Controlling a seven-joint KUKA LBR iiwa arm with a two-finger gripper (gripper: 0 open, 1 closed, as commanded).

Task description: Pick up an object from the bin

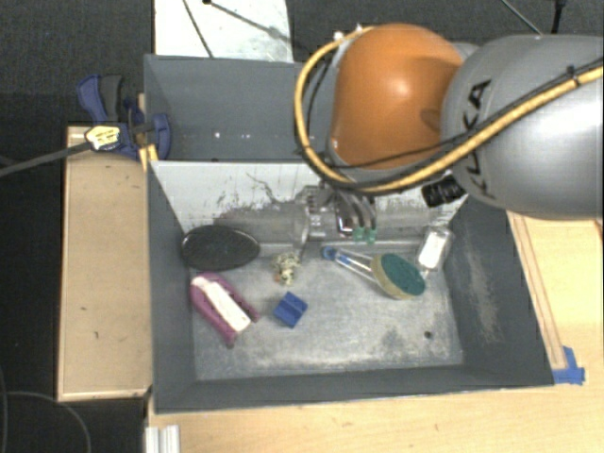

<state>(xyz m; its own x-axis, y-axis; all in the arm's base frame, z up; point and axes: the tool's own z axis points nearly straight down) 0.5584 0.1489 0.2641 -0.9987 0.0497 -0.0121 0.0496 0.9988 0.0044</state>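
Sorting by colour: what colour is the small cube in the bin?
The cube is blue, clearest in the camera view.

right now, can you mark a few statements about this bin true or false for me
1. A dark oval thing lies in the left part of the bin, behind a pink and white piece. True.
2. A small blue block lies between that piece and a teal-headed brush. True.
3. The pincer hangs near the back wall, by the brush's handle end. True.
4. The pincer holds the pink and white piece. False: the piece lies on the floor at the front left, apart from the pincer.
5. The blue block rests on top of the brush. False: it lies on the floor, apart from the brush and left of it.
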